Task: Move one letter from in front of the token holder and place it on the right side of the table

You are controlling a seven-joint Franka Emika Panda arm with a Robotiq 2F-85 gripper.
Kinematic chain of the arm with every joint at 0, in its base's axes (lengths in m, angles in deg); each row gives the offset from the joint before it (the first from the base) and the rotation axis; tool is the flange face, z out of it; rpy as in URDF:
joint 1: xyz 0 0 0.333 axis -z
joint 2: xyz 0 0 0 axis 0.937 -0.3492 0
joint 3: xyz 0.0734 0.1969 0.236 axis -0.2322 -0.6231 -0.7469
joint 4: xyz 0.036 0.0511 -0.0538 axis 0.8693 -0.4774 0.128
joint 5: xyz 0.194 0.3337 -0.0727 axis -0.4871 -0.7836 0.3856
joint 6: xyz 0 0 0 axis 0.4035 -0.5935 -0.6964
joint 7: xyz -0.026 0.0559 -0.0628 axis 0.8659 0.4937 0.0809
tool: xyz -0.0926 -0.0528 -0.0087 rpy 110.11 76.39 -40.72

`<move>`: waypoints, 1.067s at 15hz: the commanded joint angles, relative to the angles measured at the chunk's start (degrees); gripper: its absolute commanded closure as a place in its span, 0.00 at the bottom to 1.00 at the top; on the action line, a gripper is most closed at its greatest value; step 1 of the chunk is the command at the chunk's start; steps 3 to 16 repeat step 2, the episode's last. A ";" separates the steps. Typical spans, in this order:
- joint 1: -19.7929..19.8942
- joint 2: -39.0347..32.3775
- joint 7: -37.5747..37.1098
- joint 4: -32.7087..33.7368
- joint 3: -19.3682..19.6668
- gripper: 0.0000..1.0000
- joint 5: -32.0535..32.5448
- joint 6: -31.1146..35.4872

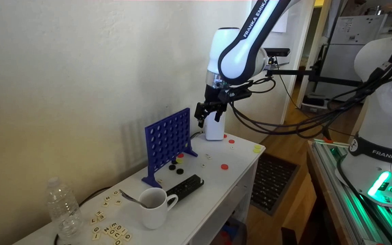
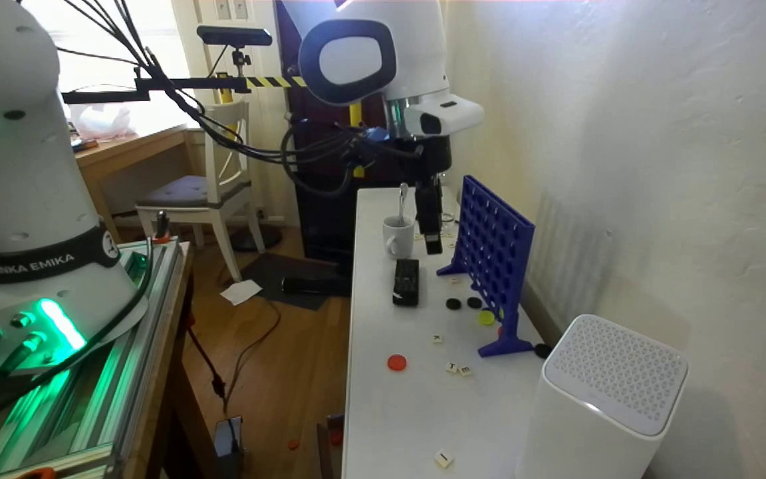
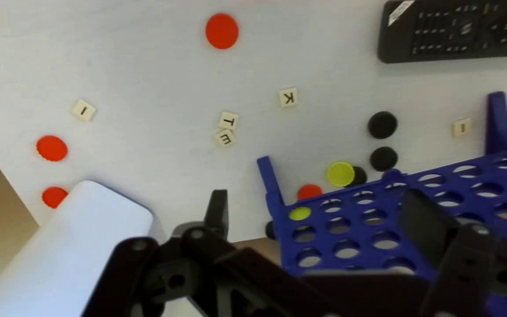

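The blue token holder [image 1: 168, 139] stands upright on the white table [image 1: 213, 190]; it also shows in the wrist view [image 3: 323, 239]. In front of it lie white letter tiles: a K [image 3: 288, 97], a touching T [image 3: 228, 120] and E [image 3: 225, 138], and an I [image 3: 461, 127] by a foot. Another I [image 3: 84, 110] lies apart, beyond the holder's end; it shows in an exterior view [image 2: 443, 458]. My gripper [image 1: 209, 121] is in the air above table height, beside the top of the holder. Its fingers [image 3: 317, 198] are wide apart with nothing between them.
A white box [image 1: 214, 127] stands near the table's end. A black remote [image 1: 185, 187], a white cup [image 1: 153, 209] with a spoon and a clear bottle [image 1: 63, 207] stand along the table. Red [image 3: 222, 31], black [image 3: 383, 125] and yellow tokens [image 3: 340, 174] lie around. The wall is close behind.
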 commanded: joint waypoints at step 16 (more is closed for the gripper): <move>-0.16 2.12 1.23 0.11 0.23 0.00 0.48 -1.34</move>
